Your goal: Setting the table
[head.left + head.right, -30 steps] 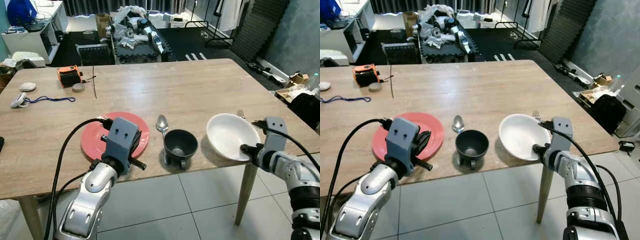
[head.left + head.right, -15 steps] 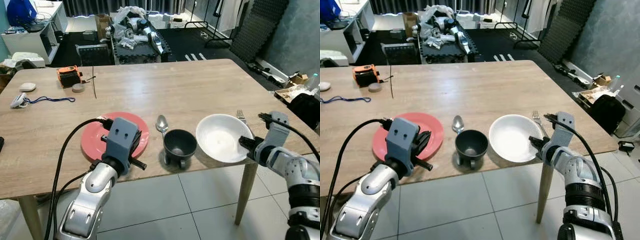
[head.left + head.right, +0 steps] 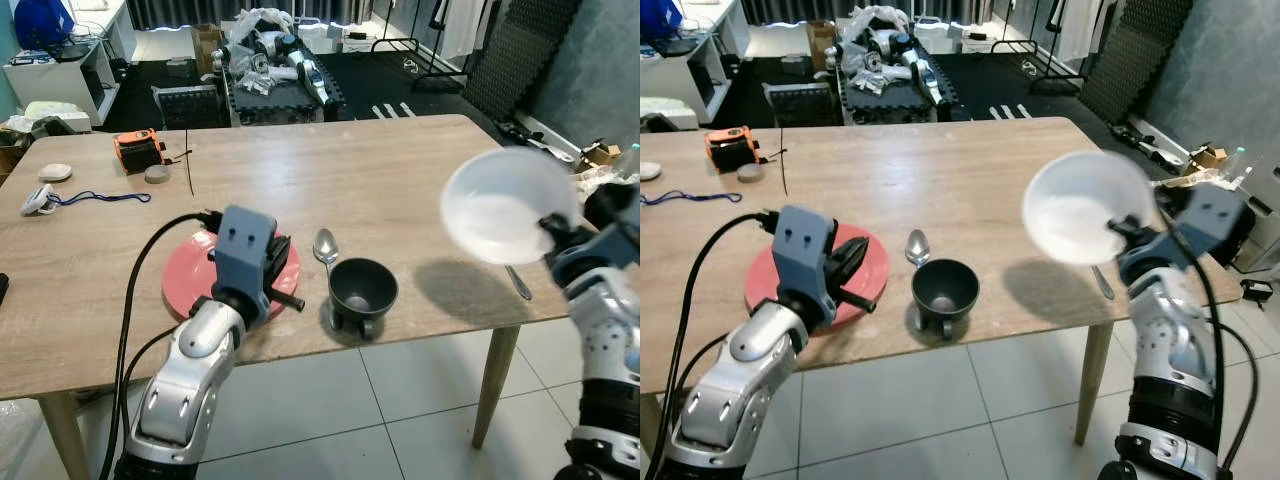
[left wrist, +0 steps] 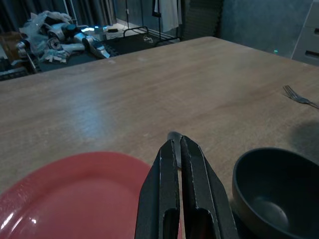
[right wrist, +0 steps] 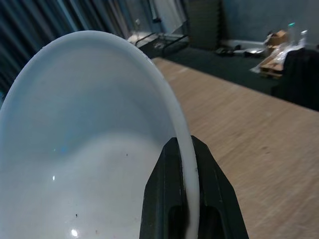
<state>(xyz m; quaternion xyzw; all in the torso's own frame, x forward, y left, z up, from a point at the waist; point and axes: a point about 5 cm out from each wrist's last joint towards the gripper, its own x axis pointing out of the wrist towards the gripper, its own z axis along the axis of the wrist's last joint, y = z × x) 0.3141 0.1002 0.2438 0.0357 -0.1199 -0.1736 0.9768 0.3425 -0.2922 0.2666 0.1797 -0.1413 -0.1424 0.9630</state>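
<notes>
White bowl (image 3: pixel 505 205): held in the air beyond the black cup (image 3: pixel 361 290), toward the table's right end, rim pinched between the fingers of your right gripper (image 5: pixel 182 209). Keep it level and lower it slowly onto bare wood.

Left gripper (image 4: pixel 180 164): fingers pressed together, empty, over the red plate (image 3: pixel 190 280) just left of the cup.

Spoon (image 3: pixel 325 246): just left of the cup.

Fork (image 3: pixel 517 281): right of the cup, under the bowl; avoid landing on it.
</notes>
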